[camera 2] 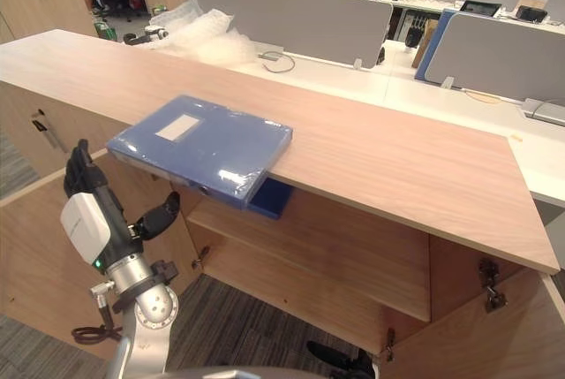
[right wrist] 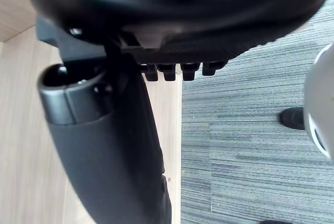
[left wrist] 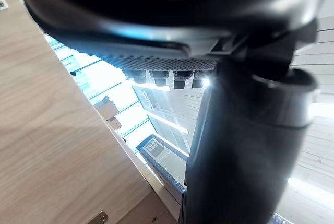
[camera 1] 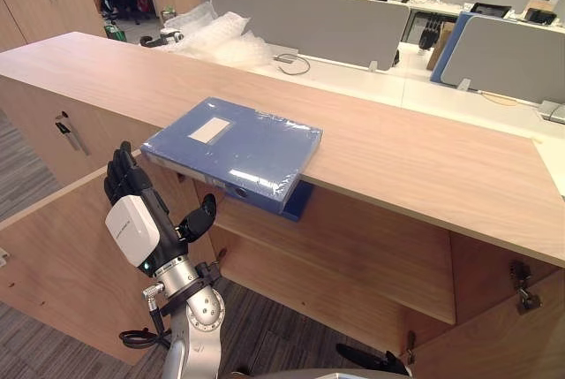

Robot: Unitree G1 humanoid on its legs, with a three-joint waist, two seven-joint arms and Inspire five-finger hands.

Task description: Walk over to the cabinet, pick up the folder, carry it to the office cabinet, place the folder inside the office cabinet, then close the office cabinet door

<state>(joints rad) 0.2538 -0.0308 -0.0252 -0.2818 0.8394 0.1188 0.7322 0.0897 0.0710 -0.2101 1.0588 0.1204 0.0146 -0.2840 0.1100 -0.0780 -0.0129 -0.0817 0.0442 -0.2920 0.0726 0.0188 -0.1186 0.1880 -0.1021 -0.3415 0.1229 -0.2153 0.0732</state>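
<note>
Blue and plastic-wrapped, the folder (camera 1: 234,149) lies flat on the wooden cabinet top (camera 1: 397,158), its near corner overhanging the open cabinet. Below it to the left, the left hand (camera 1: 132,220) stands upright, fingers straight, thumb spread, touching nothing. Low at the near edge, the right hand (camera 1: 380,363) seems relaxed and empty.

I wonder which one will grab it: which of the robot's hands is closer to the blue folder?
Left. The left hand is raised just below the blue folder at its overhanging left corner, not touching. The right hand hangs low, well below the folder and to its right.
</note>
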